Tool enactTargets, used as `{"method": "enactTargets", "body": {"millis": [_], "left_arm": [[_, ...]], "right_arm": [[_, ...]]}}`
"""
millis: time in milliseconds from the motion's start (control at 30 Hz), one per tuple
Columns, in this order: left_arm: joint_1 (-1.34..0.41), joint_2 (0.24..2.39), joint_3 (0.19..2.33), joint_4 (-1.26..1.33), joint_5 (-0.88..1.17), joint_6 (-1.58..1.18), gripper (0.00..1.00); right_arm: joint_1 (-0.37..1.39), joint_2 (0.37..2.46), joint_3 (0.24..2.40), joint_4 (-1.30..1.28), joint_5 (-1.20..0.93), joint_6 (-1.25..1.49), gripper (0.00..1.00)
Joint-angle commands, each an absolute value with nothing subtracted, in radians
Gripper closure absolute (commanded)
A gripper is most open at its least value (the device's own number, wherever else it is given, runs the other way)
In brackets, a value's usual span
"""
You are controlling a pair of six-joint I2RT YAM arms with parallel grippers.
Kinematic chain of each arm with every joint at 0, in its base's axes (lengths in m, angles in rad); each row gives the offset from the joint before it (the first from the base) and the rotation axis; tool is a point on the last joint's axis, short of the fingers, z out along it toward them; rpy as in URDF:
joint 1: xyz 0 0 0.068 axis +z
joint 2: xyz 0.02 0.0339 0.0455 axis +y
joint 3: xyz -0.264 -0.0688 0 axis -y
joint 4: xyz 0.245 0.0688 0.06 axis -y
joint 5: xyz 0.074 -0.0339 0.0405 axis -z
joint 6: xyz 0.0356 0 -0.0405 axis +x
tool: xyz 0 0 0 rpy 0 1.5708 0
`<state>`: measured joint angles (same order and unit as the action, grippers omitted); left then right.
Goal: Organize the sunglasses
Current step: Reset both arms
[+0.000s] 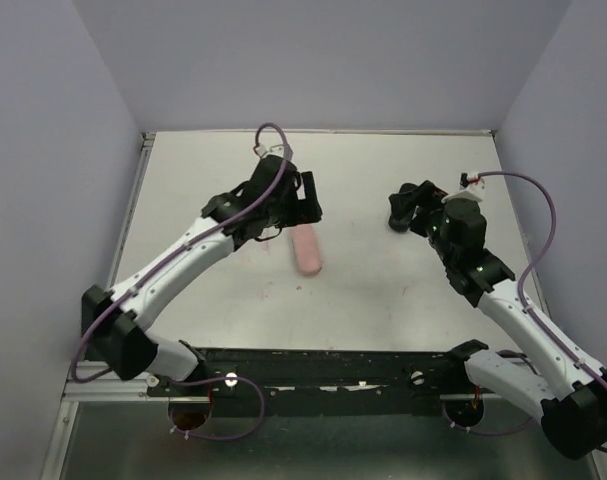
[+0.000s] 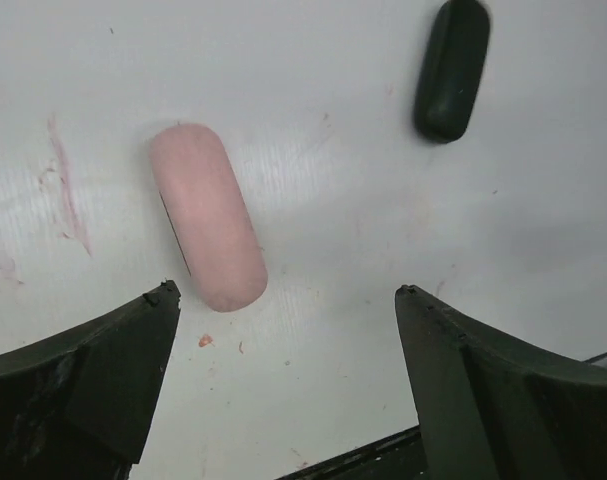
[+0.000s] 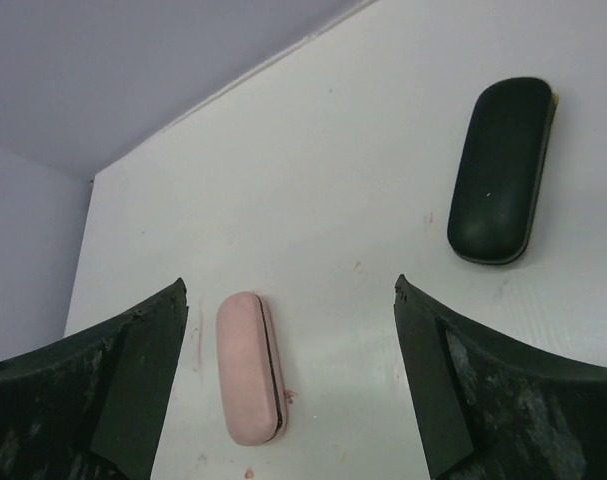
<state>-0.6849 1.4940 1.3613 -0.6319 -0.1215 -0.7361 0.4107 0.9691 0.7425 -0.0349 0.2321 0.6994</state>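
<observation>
Two cases lie closed on the white table (image 1: 383,300): the pink case (image 2: 208,215) left of centre in my left wrist view, the black case (image 3: 500,170) at the upper right of my right wrist view. My left gripper (image 2: 288,290) and right gripper (image 3: 288,285) both stand spread wide, pinching nothing (the pink case's end sits by my lower-left fingertip). The sunglasses show in no view, so I cannot tell where they are.

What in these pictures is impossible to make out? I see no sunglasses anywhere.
Sunglasses: in no view; pink case and black case are both shut, hiding their contents.
Top view: black case merges with the right arm's dark jaws.
Right wrist view: yellowish sliver along the black case's edge, too small to identify.
</observation>
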Motion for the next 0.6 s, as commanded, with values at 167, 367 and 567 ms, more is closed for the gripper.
{"method": "enactTargets", "body": {"millis": [167, 367, 567], "left_arm": [[-0.675, 0.889, 1.087, -0.747, -0.607, -0.827, 0.01], [-0.661, 0.568, 0.891, -0.866, -0.764, -0.949, 0.01], [-0.66, 0.425, 0.845, -0.905, -0.781, -0.986, 0.01]], "right_arm": [[0.411, 0.796, 0.716, -0.176, 0.601, 0.638, 0.0], [0.408, 0.72, 0.695, -0.206, 0.722, 0.612, 0.0], [0.41, 0.68, 0.67, -0.16, 0.724, 0.592, 0.0]]}}
